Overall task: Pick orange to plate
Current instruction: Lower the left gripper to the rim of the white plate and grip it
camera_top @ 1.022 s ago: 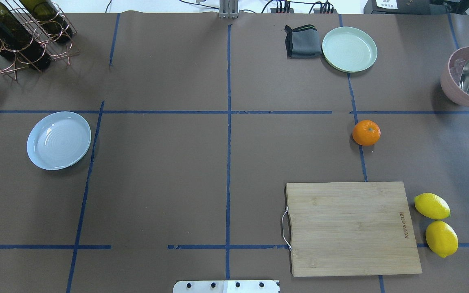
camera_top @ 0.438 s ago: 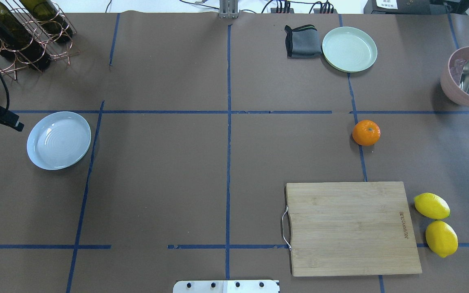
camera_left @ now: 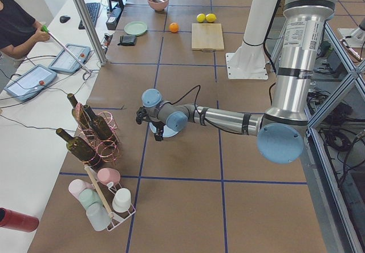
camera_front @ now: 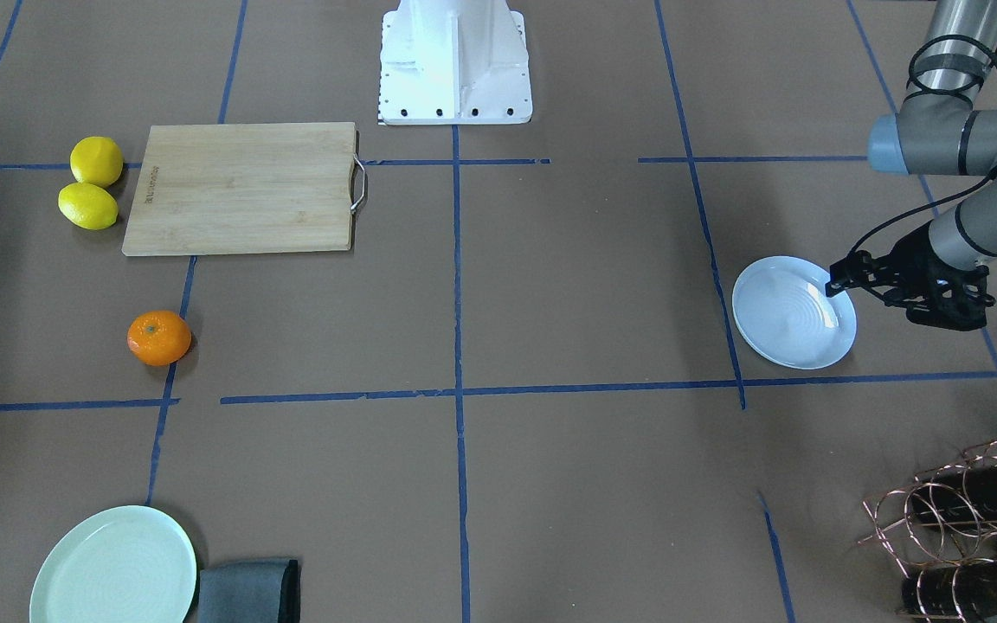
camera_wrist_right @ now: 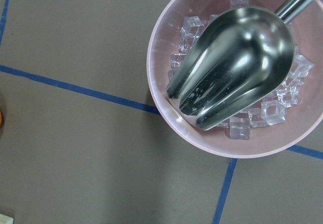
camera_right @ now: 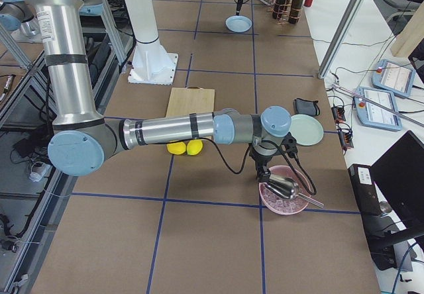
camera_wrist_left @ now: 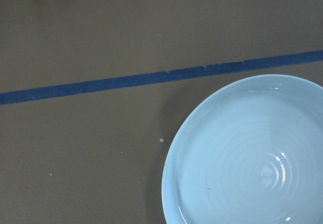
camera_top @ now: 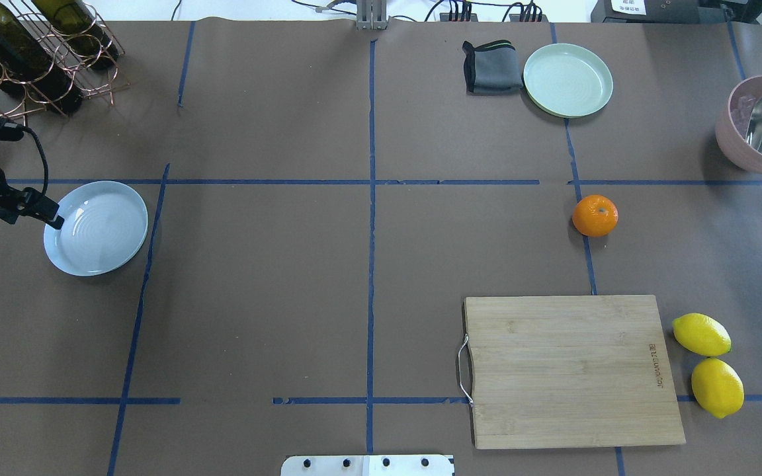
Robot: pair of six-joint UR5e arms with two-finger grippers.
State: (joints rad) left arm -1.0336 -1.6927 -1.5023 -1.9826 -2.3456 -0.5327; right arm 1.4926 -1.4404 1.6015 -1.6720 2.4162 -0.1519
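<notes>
The orange (camera_top: pixel 594 215) sits on the right half of the counter (camera_top: pixel 255 277), on a blue tape line (camera_top: pixel 583 258), well apart from the left hand (camera_top: pixel 50 218). That hand hangs over the left rim of the plate (camera_top: pixel 95 228) at the counter's far left. Its fingers are wide open and hold nothing. The right hand (camera_right: pixel 263 172) hangs over the pink bowl (camera_wrist_right: pixel 164 90) at the right edge, to the right of the orange. It is wide open.

The orange is round and bright, with a green stem dot on top. The plate is pale bluish-white and glossy, with faint rings and a raised rim. The counter is covered in matte brown paper. The bowl holds clear ice cubes (camera_wrist_right: pixel 239 128) and a shiny metal scoop (camera_wrist_right: pixel 237 62).

A wide bare stretch of counter lies between orange and plate. Nearer than the orange lies a bamboo cutting board (camera_top: pixel 573 370) with two lemons (camera_top: pixel 702 334) just right of it. Farther off are a mint-green plate (camera_top: pixel 567 80) and a grey cloth (camera_top: pixel 491 67). A copper wine rack (camera_top: pixel 37 59) stands beyond the plate.
</notes>
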